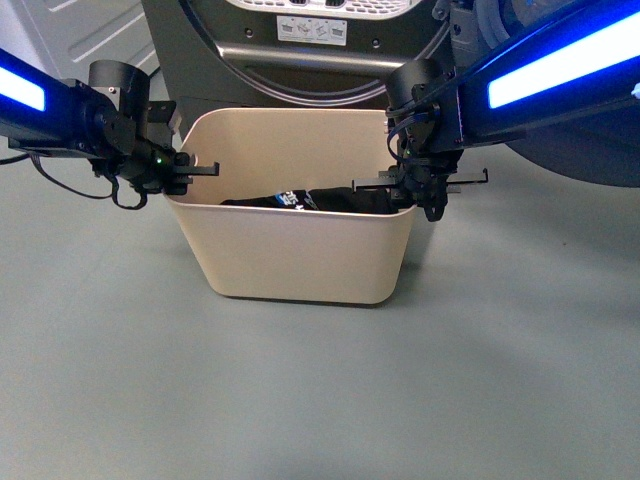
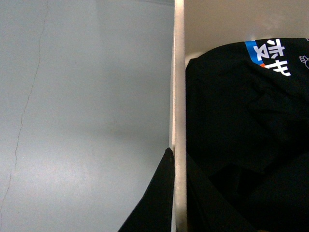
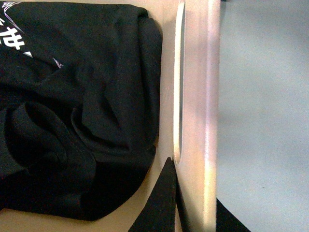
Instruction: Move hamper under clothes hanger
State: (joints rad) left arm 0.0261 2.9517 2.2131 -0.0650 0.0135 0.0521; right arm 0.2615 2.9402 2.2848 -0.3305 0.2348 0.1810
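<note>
The cream hamper [image 1: 300, 255] stands on the grey floor in the middle of the front view, with black clothes [image 1: 320, 200] inside. My left gripper [image 1: 185, 170] is shut on the hamper's left rim [image 2: 179, 121], one finger [image 2: 157, 203] outside the wall. My right gripper [image 1: 420, 185] is shut on the right rim [image 3: 210, 96], one finger [image 3: 161, 203] inside near the slot handle [image 3: 178, 82]. The black clothes also show in both wrist views [image 2: 241, 135] [image 3: 82, 111]. The clothes hanger is out of view.
A dark grey dryer [image 1: 300, 50] with a round door stands right behind the hamper. Grey floor [image 1: 300, 400] lies in front and to both sides. A hairline crack [image 2: 21, 121] runs along the floor left of the hamper.
</note>
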